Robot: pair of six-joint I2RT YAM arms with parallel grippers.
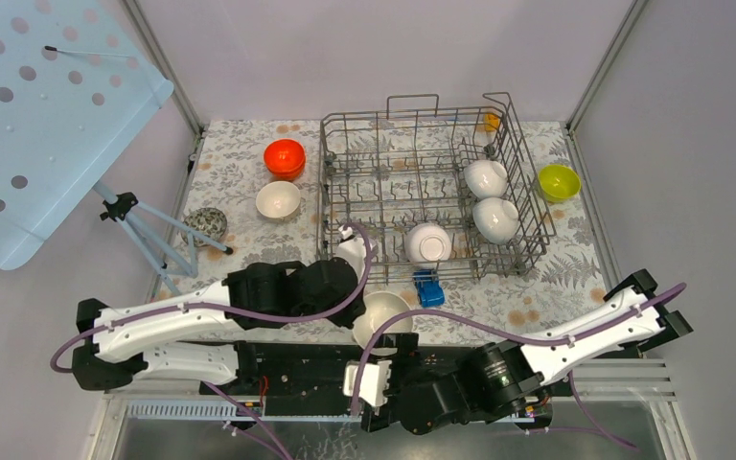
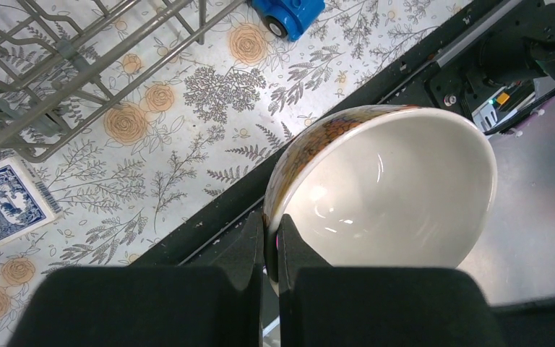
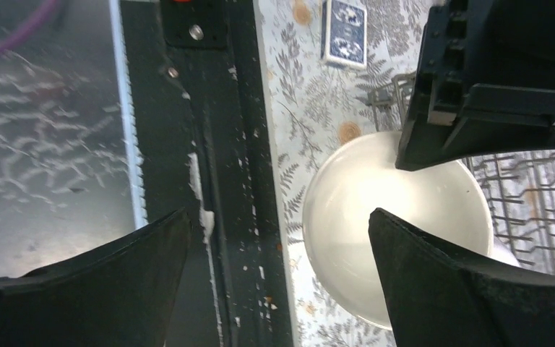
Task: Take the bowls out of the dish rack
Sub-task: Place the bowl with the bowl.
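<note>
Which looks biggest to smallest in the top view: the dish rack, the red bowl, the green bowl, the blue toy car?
1. dish rack, by far the largest.
2. red bowl and green bowl: they look about alike, so no ranking between them.
3. blue toy car, smallest.

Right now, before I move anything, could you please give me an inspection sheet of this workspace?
Surface: flowered cloth, flat.
Job's things: rack holds three white bowls; red bowl, beige bowl, green bowl on the cloth.
Clutter: toy car, speckled ball, card pack.
Tools: left tool shut on the rim of a patterned bowl; right tool open, empty.
Cables: purple cables along both arms.
Surroundings: blue perforated panel on tripod, left.
</note>
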